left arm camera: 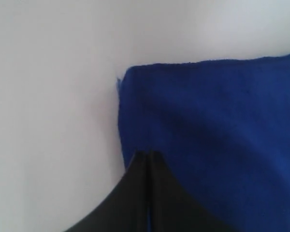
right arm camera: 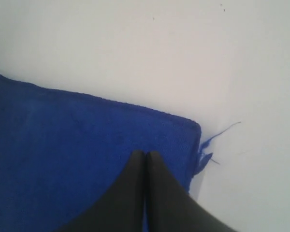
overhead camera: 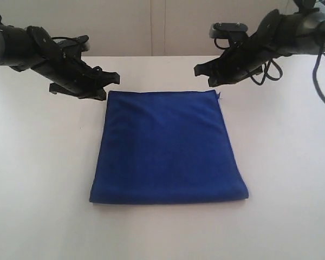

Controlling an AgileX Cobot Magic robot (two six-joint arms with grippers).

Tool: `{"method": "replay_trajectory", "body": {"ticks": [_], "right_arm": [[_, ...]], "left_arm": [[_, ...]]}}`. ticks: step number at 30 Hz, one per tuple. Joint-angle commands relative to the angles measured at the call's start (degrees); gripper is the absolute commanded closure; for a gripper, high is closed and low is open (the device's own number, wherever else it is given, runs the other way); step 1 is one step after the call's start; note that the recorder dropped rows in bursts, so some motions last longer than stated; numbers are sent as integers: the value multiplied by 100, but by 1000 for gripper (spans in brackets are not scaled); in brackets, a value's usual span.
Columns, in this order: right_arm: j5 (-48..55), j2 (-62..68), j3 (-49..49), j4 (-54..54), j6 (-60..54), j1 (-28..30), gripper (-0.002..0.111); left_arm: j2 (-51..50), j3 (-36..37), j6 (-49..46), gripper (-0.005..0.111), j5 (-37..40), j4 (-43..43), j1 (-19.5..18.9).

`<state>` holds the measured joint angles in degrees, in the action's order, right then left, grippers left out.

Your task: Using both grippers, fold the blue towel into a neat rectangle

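Note:
The blue towel (overhead camera: 168, 151) lies flat on the white table (overhead camera: 38, 173), spread out and not yet folded. My left gripper (overhead camera: 111, 88) hovers at the towel's far left corner. Its jaws (left arm camera: 149, 153) are pressed together over the cloth (left arm camera: 217, 125), just inside the corner, with nothing between them. My right gripper (overhead camera: 203, 77) hovers at the far right corner. It is also shut and empty (right arm camera: 145, 153), above the cloth (right arm camera: 77, 145). A loose thread tag (right arm camera: 210, 145) sticks out of that corner.
The bare white table surrounds the towel on all sides. A pale wall (overhead camera: 157, 27) rises behind the table's far edge. Both black arms reach in from the upper left and the upper right.

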<state>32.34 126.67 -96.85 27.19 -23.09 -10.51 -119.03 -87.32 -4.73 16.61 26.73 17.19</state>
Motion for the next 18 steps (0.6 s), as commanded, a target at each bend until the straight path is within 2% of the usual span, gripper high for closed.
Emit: {"method": "replay_trajectory", "body": {"ticks": [1,18], "right_arm": [[-62,340,-208,128,33,31,108],[-596,873,-303,-53,31,31,108]], "left_arm": [[-143,-20,-505,107,103,456,211],[-825,-70,-599,107,339,744,289]]}}
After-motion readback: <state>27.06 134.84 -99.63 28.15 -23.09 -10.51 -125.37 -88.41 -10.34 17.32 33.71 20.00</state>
